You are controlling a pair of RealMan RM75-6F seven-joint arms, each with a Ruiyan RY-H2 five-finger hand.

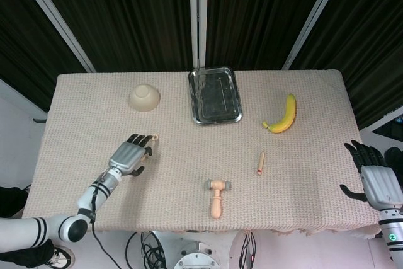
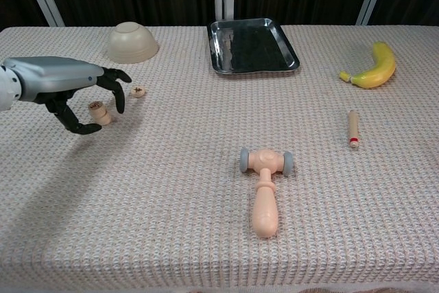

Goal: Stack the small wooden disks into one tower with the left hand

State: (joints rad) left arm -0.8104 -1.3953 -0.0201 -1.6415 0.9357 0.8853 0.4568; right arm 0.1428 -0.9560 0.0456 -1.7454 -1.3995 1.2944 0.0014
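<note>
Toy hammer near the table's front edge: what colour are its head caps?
Grey caps on the toy hammer, body pale wood; clearest in chest view.

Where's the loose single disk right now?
In the chest view the single disk lies on the table's left side, just right of the left hand's fingertips and the small disk stack, in front of the upturned bowl.
</note>
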